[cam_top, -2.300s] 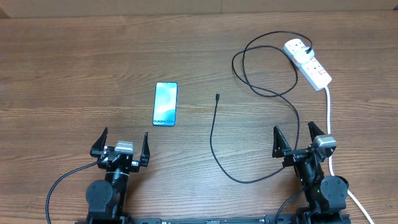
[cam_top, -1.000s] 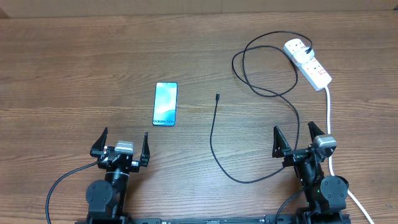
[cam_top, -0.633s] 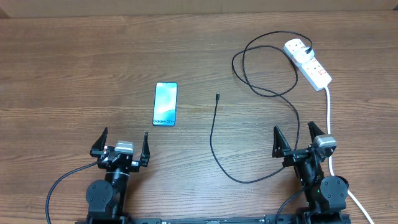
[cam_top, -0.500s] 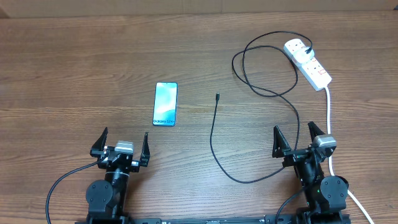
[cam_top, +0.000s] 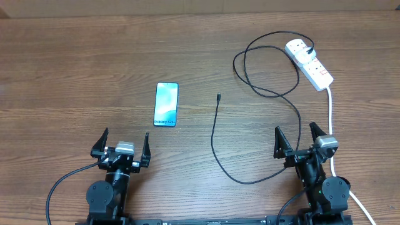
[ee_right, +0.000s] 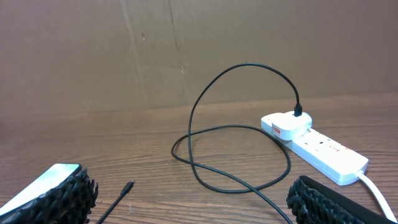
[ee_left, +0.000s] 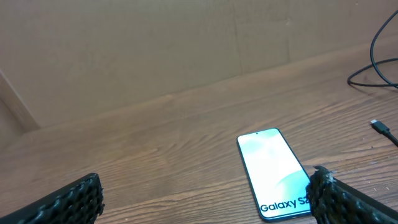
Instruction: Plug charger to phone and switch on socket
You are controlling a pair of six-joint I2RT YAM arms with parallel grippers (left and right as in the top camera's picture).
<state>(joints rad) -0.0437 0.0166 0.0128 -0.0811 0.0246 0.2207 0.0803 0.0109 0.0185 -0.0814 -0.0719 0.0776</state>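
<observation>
The phone [cam_top: 166, 104] lies flat on the table left of centre, its light blue screen lit with "Galaxy" text at the near end; it also shows in the left wrist view [ee_left: 275, 172] and at the left edge of the right wrist view [ee_right: 43, 185]. The charger cable [cam_top: 214, 134] loops from its plug in the socket [cam_top: 309, 62] at the far right to a free connector tip [cam_top: 219, 97] right of the phone. The socket [ee_right: 317, 147] and the tip [ee_right: 129, 186] show in the right wrist view. My left gripper [cam_top: 122, 145] and right gripper [cam_top: 299, 141] are open and empty near the front edge.
The socket's thick white cord [cam_top: 330, 119] runs down the right side past my right arm. A brown cardboard wall [ee_left: 186, 50] stands behind the table.
</observation>
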